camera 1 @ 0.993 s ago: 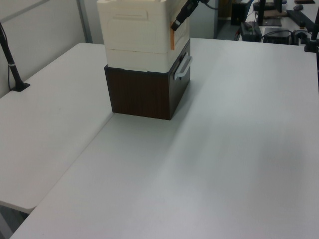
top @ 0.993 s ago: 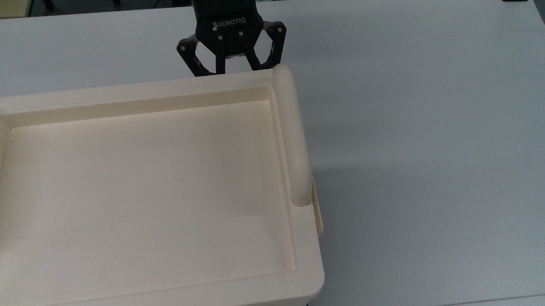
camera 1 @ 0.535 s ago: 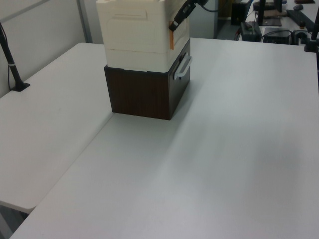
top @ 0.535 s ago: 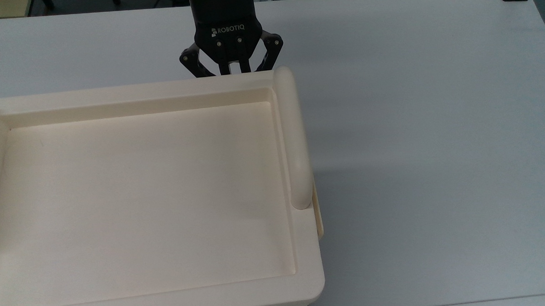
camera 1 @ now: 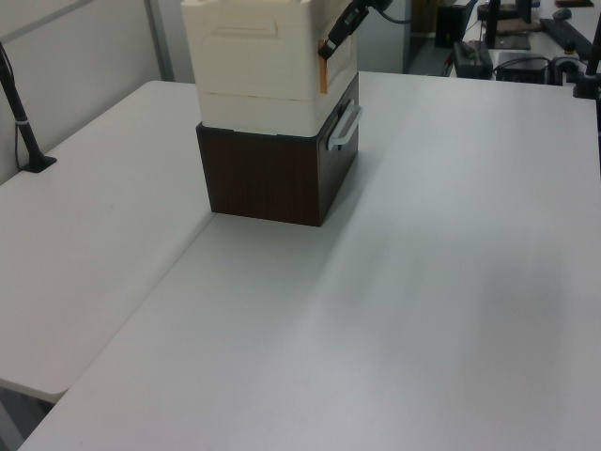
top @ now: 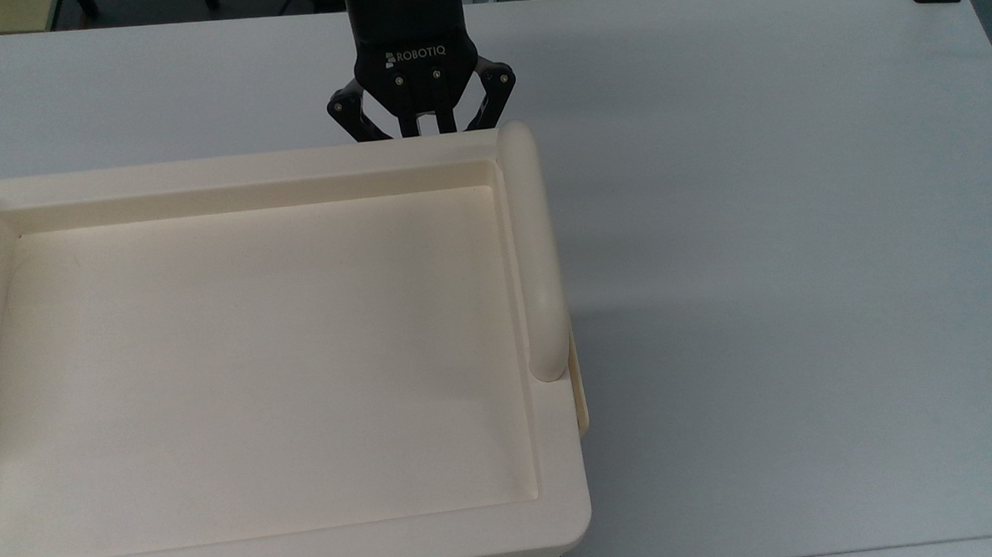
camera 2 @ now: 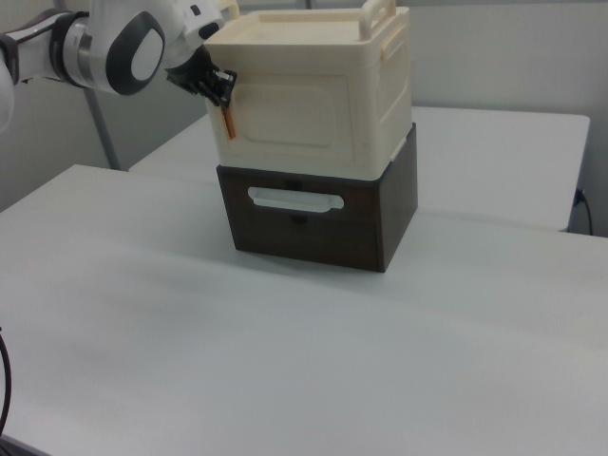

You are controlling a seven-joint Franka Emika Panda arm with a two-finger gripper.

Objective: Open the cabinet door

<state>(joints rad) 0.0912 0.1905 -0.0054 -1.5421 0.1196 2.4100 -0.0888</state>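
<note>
Cream plastic fills most of the top view: the large rounded-corner cabinet [top: 265, 364] takes up the left and centre of the frame, its shallow tray-like top facing the camera, with a thick rounded cream bar handle [top: 535, 252] running down its right rim. In the right view the same box sits in the upper middle of the frame, stacked on a dark brown wooden drawer unit [camera 2: 318, 223] that carries a pale curved pull [camera 2: 294, 199], and both stand on the broad white tabletop [camera 2: 313, 361].

The cabinet door [camera 2: 299, 114], a thin flat cream panel with a paler rounded inset, lies flush against the face of the box that looks toward the right view's camera; no gap shows around it, so it is closed. A short thin tab [camera 2: 228, 122], orange-tinted along its edge, hangs at the upper left corner of that face in the right view.

The black Robotiq pincer [top: 422, 129] sits at the top centre of the top view, just beyond the box's far rim, its fingertips hidden behind that rim. In the right view the pincer reaches in from the upper left on the white arm [camera 2: 114, 43], and its dark fingers [camera 2: 218, 87] are drawn together at the top of the tab, apparently pinching it. In the left view the dark fingers meet the tab at the box's upper right corner.
</note>
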